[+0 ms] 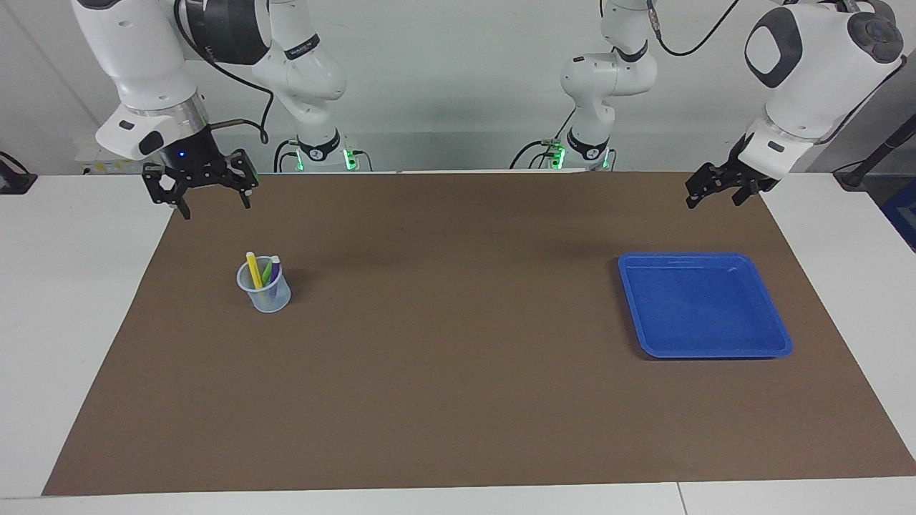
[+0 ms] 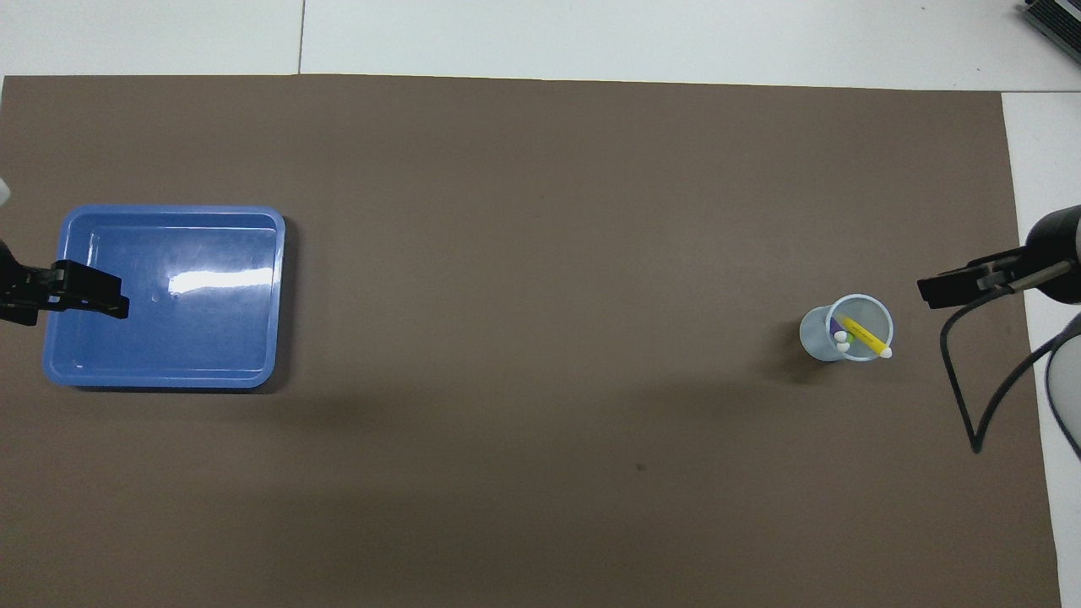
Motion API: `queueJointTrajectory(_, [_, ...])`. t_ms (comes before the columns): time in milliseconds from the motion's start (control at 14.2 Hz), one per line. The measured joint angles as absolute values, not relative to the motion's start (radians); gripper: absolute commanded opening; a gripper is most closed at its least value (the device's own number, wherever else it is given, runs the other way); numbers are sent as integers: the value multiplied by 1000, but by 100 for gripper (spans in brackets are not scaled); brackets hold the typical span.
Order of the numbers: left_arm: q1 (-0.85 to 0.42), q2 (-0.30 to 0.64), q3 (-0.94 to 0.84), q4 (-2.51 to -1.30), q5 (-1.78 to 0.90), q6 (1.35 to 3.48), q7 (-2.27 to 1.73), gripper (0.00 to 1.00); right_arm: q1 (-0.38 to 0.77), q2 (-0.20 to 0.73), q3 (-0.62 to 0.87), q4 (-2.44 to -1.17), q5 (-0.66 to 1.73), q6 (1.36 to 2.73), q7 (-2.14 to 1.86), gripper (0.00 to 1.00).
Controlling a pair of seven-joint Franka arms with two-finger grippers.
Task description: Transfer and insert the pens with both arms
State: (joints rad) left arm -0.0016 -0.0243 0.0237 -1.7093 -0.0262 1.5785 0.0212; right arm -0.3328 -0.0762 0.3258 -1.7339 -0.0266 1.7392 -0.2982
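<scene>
**Standing over the cup: pens in, tray bare**

Hanging above the mat at the right arm's end of the table, the right gripper point(image 1: 210, 187) points down with its fingers spread wide and nothing between them. Below it, a little toward the table's middle, stands the cup point(image 1: 264, 288), a pale see-through beaker. All three pens are in it: the yellow pen point(image 1: 253, 270) leans toward the right arm's end and rises highest, while the green pen point(image 1: 266, 271) and the purple pen point(image 1: 275, 270) lean the other way, their pale caps up. Their long axes run near upright, tilted against the rim, so they can be taken only from above, by the ends that stick out.

The left gripper point(image 1: 715, 187) hangs at the other end of the table, over the tray point(image 1: 705, 305). It is open too and holds nothing. The blue tray lies flat on the mat point(image 1: 458, 400) with nothing in it.

The right arm is by far the nearer to the pens; the left is well apart from them, with the whole mat between. By the look of things the inserting is done and both arms are pulled back. Were a pen to move again, the right gripper would need to come down over the cup, its fingers set across a pen's raised end.
</scene>
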Motion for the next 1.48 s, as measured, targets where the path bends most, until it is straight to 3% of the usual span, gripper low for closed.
queueJointTrajectory(141, [2,-29,16,-1708,-26,1578,19,100,-293,-71,300,-1723,-27,1739,-282,100])
queueJointTrajectory(493, [5,-41,-56,-1708,-26,1578,-36,100,-96,-56,61,-1679,12,1738,-246,100])
queueJointTrajectory(915, [11,-41,-59,-1708,-26,1580,-41,100,17,-35,-5,-1662,31,1738,-164,100])
queueJointTrajectory(1479, [15,-41,-60,-1708,-26,1581,-42,100,27,-23,-43,-1634,20,1738,-151,100])
